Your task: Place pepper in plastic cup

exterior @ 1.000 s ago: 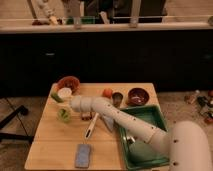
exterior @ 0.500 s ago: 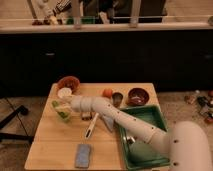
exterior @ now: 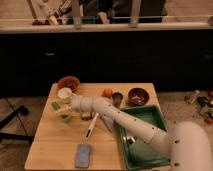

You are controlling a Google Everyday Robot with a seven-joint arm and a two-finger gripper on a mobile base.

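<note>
the wooden desk (exterior: 55, 145) carries everything, and the white arm (exterior: 125, 120) reaches across it from near right to far left. the green tray (exterior: 150, 117) sits at the right. at the arm's tip the hand (exterior: 65, 111) hovers by the lime plastic cup (exterior: 64, 116), just left of the wrist. the pepper (exterior: 55, 106) shows as a slim green piece touching the hand's far-left side, in the cup with its top end sticking out; i cannot tell whether the hand grips it

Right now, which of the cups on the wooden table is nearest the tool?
The translucent lime-green plastic cup at the table's left, directly under the tool. The white round cup sits behind it; the small dark metal cup stands mid-table.
</note>
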